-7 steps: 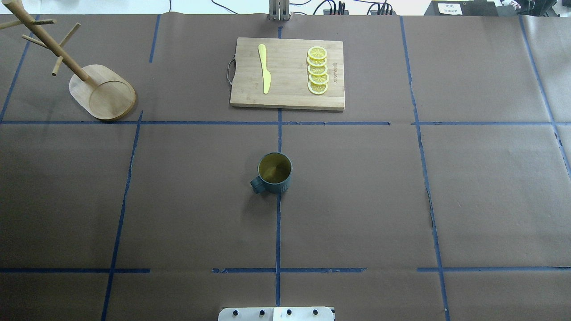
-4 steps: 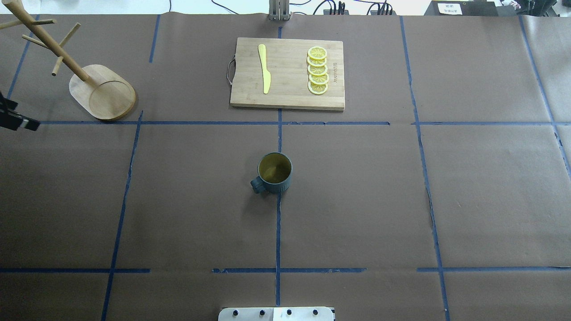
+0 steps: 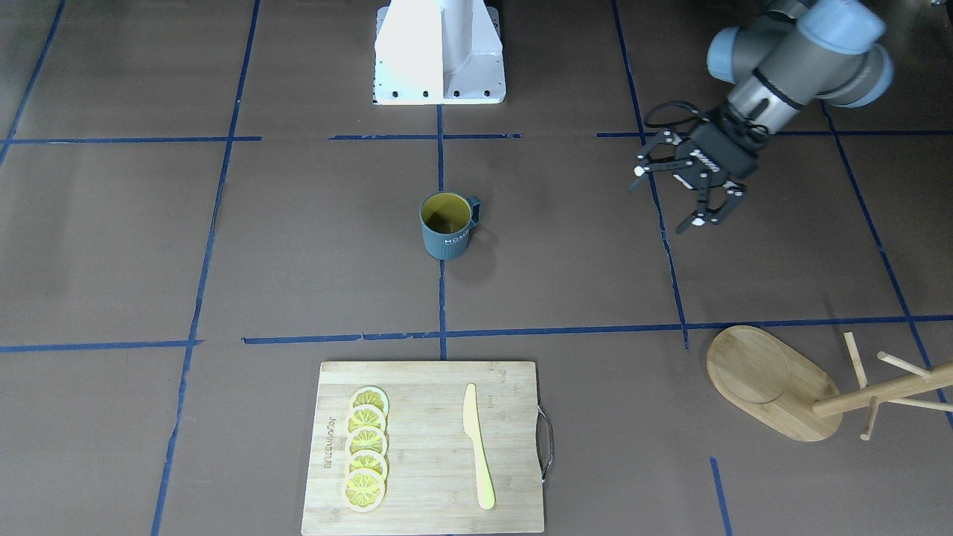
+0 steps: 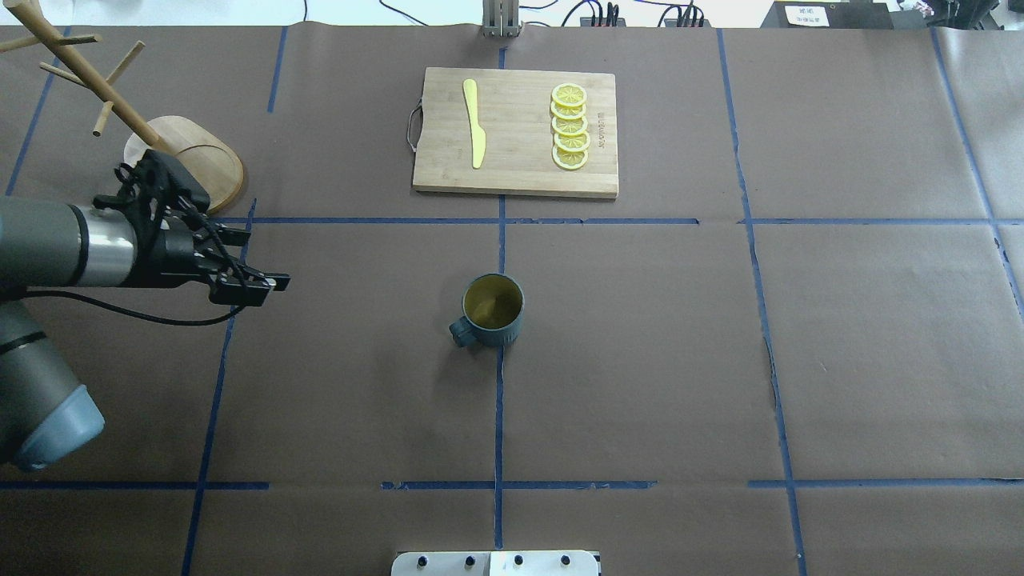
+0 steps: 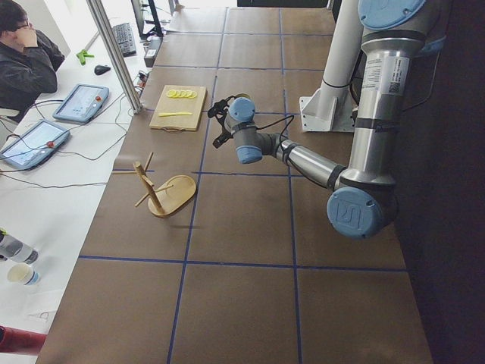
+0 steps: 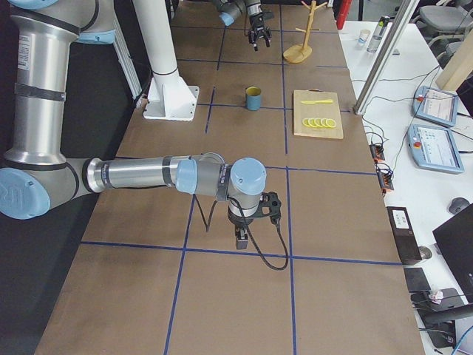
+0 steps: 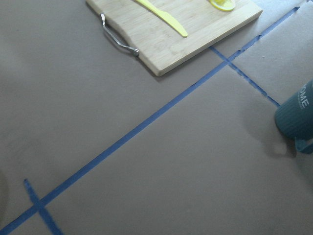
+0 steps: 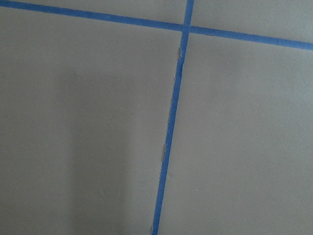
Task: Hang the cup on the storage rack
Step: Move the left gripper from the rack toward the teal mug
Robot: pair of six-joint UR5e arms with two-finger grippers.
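The dark teal cup (image 4: pixel 494 310) with a yellow inside stands upright at the table's middle, its handle toward my left side; it also shows in the front view (image 3: pixel 447 225) and at the right edge of the left wrist view (image 7: pixel 298 117). The bamboo storage rack (image 4: pixel 188 164) stands at the far left, its pegs bare (image 3: pixel 774 383). My left gripper (image 4: pixel 260 260) is open and empty, above the table between the rack and the cup, well short of the cup (image 3: pixel 668 196). My right gripper (image 6: pixel 240 237) shows only in the right side view, empty, but I cannot tell whether it is open or closed.
A bamboo cutting board (image 4: pixel 516 132) lies beyond the cup with a yellow knife (image 4: pixel 474 124) and several lemon slices (image 4: pixel 570 126) on it. Blue tape lines cross the brown table cover. The robot's base plate (image 4: pixel 496 563) sits at the near edge.
My left arm has come in from the left edge and moved right, toward the cup. The cup and the rack have not moved.
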